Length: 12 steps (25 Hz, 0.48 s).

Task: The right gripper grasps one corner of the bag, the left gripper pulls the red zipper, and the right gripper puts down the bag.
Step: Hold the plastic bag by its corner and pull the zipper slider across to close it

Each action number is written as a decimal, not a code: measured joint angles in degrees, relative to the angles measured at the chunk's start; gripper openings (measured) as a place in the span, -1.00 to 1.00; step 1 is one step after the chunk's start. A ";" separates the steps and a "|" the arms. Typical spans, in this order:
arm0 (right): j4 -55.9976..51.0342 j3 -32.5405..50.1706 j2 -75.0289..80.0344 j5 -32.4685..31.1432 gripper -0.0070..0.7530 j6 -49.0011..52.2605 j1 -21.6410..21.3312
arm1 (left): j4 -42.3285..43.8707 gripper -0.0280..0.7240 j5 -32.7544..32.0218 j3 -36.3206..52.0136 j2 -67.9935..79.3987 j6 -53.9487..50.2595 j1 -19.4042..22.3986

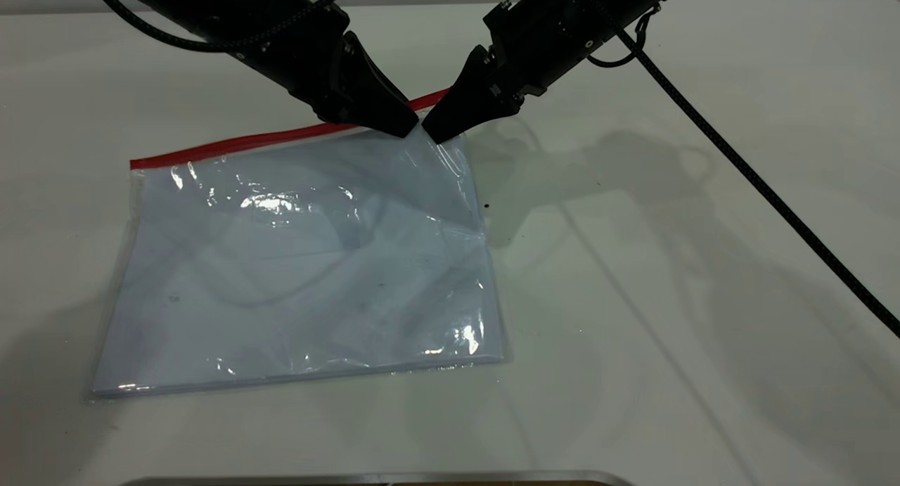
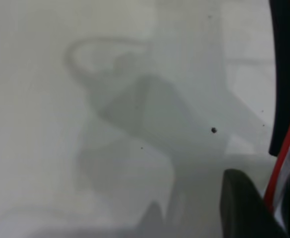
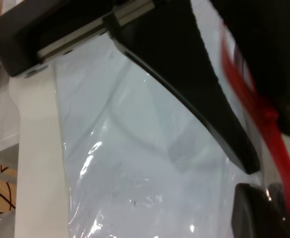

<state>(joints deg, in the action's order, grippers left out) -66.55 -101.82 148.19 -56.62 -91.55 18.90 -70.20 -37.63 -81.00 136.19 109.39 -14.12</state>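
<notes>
**Both grippers at the far right corner of the bag**

Lying flat on the white table (image 1: 703, 317): the bag (image 1: 302, 261), clear and wrinkled, white paper showing through. Long axis running left to right in the exterior view, tilted slightly so that the right end sits farther from the camera than the left. Along the far long edge: the red zipper (image 1: 232, 143), rising from the near-left toward the far right, partly hidden behind the left claw, reappearing as a short red stretch between the two claws.

Meeting at the corner (image 1: 429, 140), far right end of the bag: the left gripper (image 1: 404, 124), coming down from the upper left, tip on the zipper line; the right gripper (image 1: 436, 131), coming down from the upper right, tip just beside the left one, nearly touching. Corner slightly lifted off the table, plastic creased below it.

In the right wrist view, red strip (image 3: 263, 124) passing between the left gripper's dark fingers (image 3: 204, 99). In the left wrist view, red strip (image 2: 286, 153) lying against a dark finger; cannot tell whether the left claw is closed on it.
</notes>
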 joint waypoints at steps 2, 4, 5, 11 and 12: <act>0.00 0.00 0.00 0.25 -0.90 0.00 0.00 | 0.00 -0.56 -0.12 0.00 0.00 0.24 -0.06; 0.00 0.00 0.00 0.38 -0.90 0.00 -0.05 | 0.00 -0.71 -0.17 0.00 0.00 0.52 -0.11; 0.00 0.00 0.00 0.42 -0.90 0.13 -0.05 | 0.00 -0.77 -0.22 0.00 0.00 0.63 -0.11; 0.00 0.00 0.00 0.42 -0.90 1.14 -0.11 | 0.18 -0.82 -0.23 0.00 0.00 0.80 -0.11; 0.00 0.00 0.00 0.42 -0.90 1.55 -0.17 | 0.18 -0.82 -0.23 0.00 0.00 0.80 -0.11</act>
<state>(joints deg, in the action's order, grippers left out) -66.55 -101.82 148.19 -56.20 -89.99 18.73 -70.02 -37.86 -81.00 136.19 110.19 -14.23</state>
